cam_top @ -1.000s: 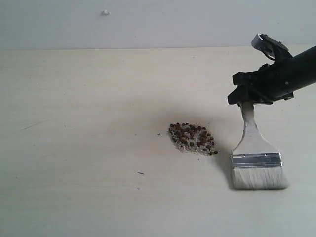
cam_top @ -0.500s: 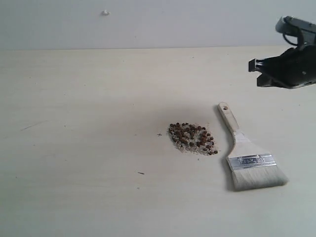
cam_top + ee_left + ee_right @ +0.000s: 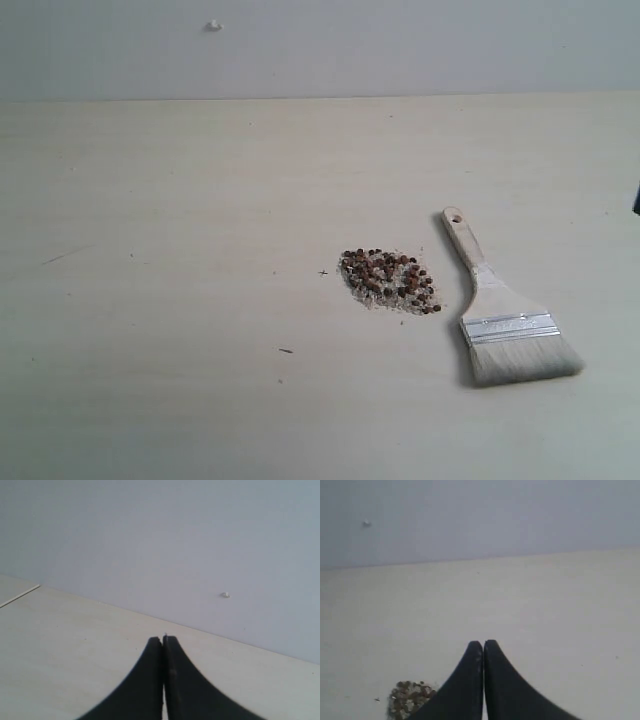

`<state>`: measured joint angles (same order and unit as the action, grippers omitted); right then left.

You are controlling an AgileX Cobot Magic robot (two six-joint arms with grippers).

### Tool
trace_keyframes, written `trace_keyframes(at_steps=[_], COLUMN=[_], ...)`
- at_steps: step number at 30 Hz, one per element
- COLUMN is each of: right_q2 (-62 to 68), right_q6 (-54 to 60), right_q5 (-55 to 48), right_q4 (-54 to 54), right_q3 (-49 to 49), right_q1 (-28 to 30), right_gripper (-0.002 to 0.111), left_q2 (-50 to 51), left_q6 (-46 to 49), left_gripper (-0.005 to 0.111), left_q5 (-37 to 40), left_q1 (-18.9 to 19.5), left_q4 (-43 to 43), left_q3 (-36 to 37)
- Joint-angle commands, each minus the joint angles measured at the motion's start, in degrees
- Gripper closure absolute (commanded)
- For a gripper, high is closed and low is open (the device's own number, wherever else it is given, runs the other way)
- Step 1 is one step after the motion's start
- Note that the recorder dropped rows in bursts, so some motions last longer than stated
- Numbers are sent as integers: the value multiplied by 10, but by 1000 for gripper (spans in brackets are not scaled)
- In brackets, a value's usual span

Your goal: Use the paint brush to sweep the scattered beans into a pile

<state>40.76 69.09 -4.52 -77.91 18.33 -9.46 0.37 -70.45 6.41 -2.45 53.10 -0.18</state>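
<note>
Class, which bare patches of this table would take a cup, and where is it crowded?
The table is bare everywhere left of the pile, and across the far strip between pile and wall. Another bare strip runs along the near side, in front of the paint brush. It is crowded only where pile and brush lie side by side.

The table [image 3: 180, 200] is pale cream with a few thin dark marks. The wall [image 3: 400, 45] is light grey-blue with one small white spot [image 3: 213, 25]. The beans [image 3: 388, 278] are reddish-brown and mixed with whitish crumbs [image 3: 372, 299], so the pile [image 3: 392, 285] looks speckled. The paint brush [image 3: 500, 300] has cream bristles [image 3: 525, 365], a shiny silver band [image 3: 510, 327] and a light wooden handle [image 3: 465, 245]. The left gripper [image 3: 163, 639] and the right gripper [image 3: 483, 642] are black.
</note>
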Motion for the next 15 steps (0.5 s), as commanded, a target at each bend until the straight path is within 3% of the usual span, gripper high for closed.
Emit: trace_keyframes(at_steps=[1, 8, 15], right_q2=[-146, -271, -284], right_q6=[-4, -4, -3], right_q5=[-6, -32, -51], right_q4=[-10, -18, -18], right_q3=[-62, -131, -183], right_q1=[-6, -6, -6], right_gripper=[108, 108, 108], left_q2=[-4, -4, -4], left_q6=[-2, -2, -2], left_gripper=[107, 107, 107], left_q5=[0, 0, 0], left_q1=[2, 2, 2], left_q4=[2, 2, 2], left_q3=[2, 2, 2])
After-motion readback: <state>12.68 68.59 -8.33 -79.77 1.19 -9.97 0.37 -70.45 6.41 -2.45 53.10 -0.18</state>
